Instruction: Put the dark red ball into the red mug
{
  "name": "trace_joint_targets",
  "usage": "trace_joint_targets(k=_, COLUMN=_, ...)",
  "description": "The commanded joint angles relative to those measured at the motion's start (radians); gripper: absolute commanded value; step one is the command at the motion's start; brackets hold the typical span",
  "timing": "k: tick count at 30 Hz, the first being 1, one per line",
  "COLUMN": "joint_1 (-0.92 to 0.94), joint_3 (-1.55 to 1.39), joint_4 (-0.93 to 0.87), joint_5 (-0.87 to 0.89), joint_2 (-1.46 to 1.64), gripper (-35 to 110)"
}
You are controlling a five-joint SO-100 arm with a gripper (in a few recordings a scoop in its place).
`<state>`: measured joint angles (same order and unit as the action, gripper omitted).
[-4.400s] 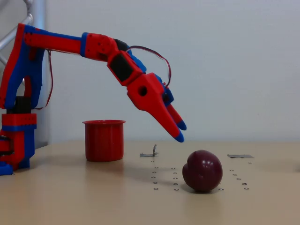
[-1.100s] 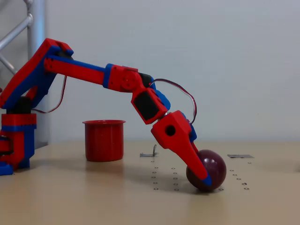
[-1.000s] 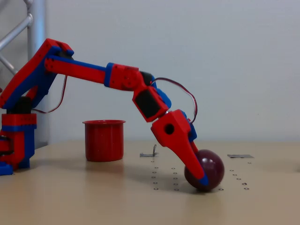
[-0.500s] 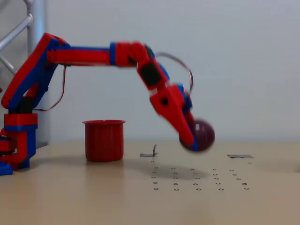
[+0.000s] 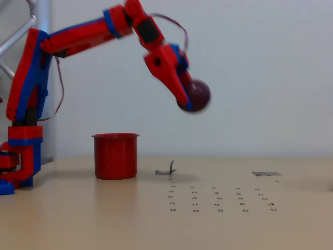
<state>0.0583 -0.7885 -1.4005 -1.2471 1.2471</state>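
In the fixed view the red-and-blue arm (image 5: 78,36) reaches up and to the right, and its fingers (image 5: 188,101) point down and to the right, high above the pale tan surface (image 5: 218,229). The glossy dark maroon ball (image 5: 197,95) sits clamped at the very tips of the fingers, bulging out on their right side, with the nearer red finger (image 5: 174,83) lying across its left edge; the ball is slightly blurred. Well below the fingers and off to their left, the bright red plastic cylindrical cup with a flared rim (image 5: 115,155) stands upright on the surface, its open mouth facing up. Below and slightly left of the fingers, a small bent metal piece (image 5: 166,170) rests on the surface just right of the cup, and a grid of small dark holes (image 5: 218,200) spreads across the surface further right. A flat grey strip (image 5: 266,173) lies on the surface far below and right of the fingers.
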Motion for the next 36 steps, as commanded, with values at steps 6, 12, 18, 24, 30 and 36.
trace_joint_targets(k=6, joint_1=-0.155, joint_3=-0.112, joint_4=-0.132, joint_5=0.167, joint_2=0.391, gripper=23)
trace_joint_targets(k=12, joint_1=-0.259, joint_3=-0.304, joint_4=-0.178, joint_5=0.252, joint_2=0.581, gripper=23)
trace_joint_targets(k=18, joint_1=-0.33, joint_3=-0.535, joint_4=-0.224, joint_5=0.23, joint_2=0.762, gripper=23)
trace_joint_targets(k=24, joint_1=-0.394, joint_3=-0.733, joint_4=-0.233, joint_5=0.249, joint_2=0.897, gripper=22)
trace_joint_targets(k=30, joint_1=-0.469, joint_3=-0.828, joint_4=-0.239, joint_5=0.311, joint_2=0.943, gripper=22)
trace_joint_targets(k=36, joint_1=-0.512, joint_3=-0.894, joint_4=-0.25, joint_5=0.333, joint_2=0.945, gripper=23)
